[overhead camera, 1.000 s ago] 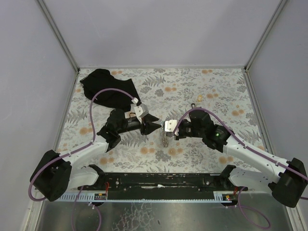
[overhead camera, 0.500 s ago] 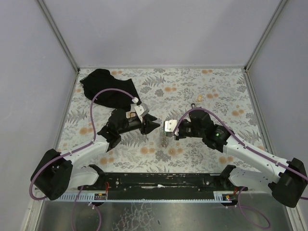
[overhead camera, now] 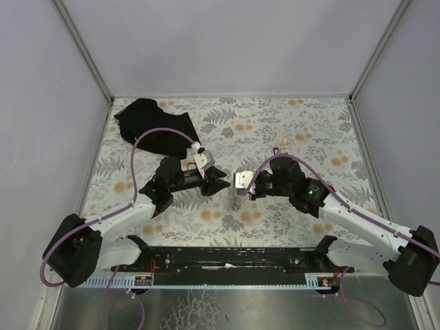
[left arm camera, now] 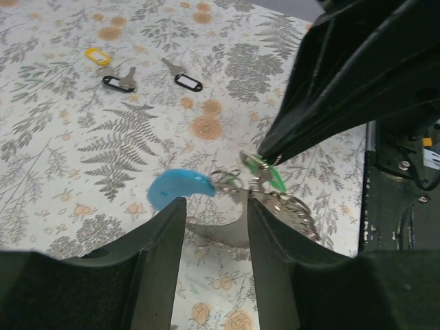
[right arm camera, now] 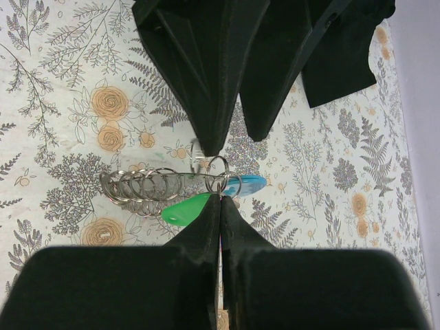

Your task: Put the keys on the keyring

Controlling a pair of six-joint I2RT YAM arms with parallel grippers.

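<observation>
Pinching the green-tagged key (right arm camera: 184,210) in tightly closed right jaws over the table (right arm camera: 55,69), just beside the light-blue keyring (left arm camera: 177,190); hovering left jaws half open, holding nothing; probably handling light, slick and dangly, so gripping the flat tags, not the thin wire rings (right arm camera: 141,185).

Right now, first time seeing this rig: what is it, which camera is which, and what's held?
These are two robot arms bolted at the near edge of a flower-patterned table, each ending in a two-finger gripper. The wide picture comes from a fixed camera above and behind them. The other two come from a camera on each wrist, so each shows its own black fingers at the bottom. The right gripper is shut, pinching at the green key tag, which hangs with a blue keyring tag and a chain of metal rings. The left gripper faces it, jaws open. Elsewhere lie a black cloth, black-tagged keys and a yellow tag.
</observation>
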